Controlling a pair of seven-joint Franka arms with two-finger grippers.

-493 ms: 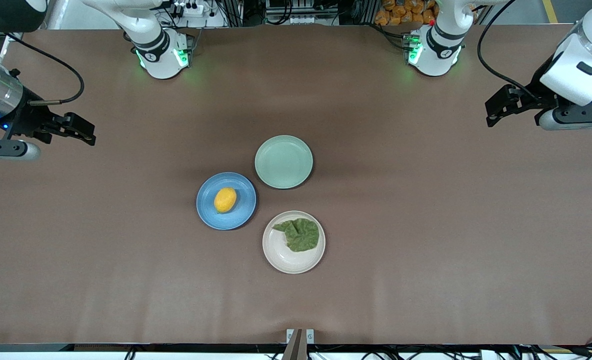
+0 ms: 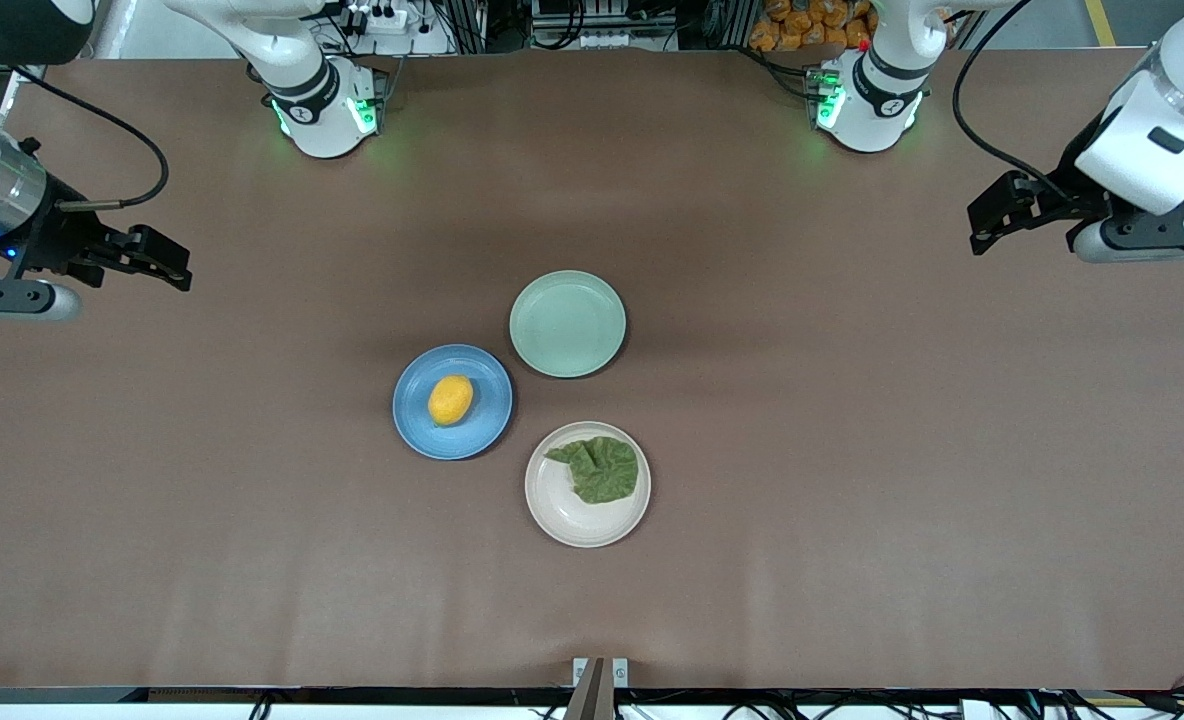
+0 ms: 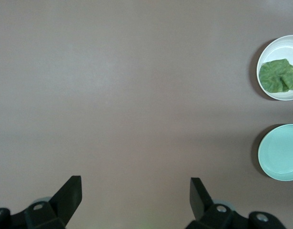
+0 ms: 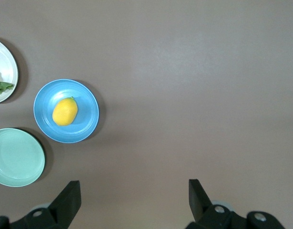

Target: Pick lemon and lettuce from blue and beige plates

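The yellow-orange lemon (image 2: 450,399) lies on the blue plate (image 2: 487,425) at the table's middle. The green lettuce (image 2: 600,468) lies on the beige plate (image 2: 562,512), which is nearer the front camera. My left gripper (image 2: 987,215) is open and empty, in the air over bare table at the left arm's end. My right gripper (image 2: 167,262) is open and empty over bare table at the right arm's end. The left wrist view shows its open gripper (image 3: 136,191), the lettuce (image 3: 277,75) and the beige plate (image 3: 284,45). The right wrist view shows its open gripper (image 4: 134,191), the lemon (image 4: 65,111) and the blue plate (image 4: 86,117).
An empty pale mint-green plate (image 2: 567,323) sits beside the blue plate, farther from the front camera. It also shows in the left wrist view (image 3: 280,151) and the right wrist view (image 4: 16,156). Brown table surface surrounds the three plates.
The left arm's wrist has shifted very slightly. The plates, lemon, lettuce and right arm have not moved.
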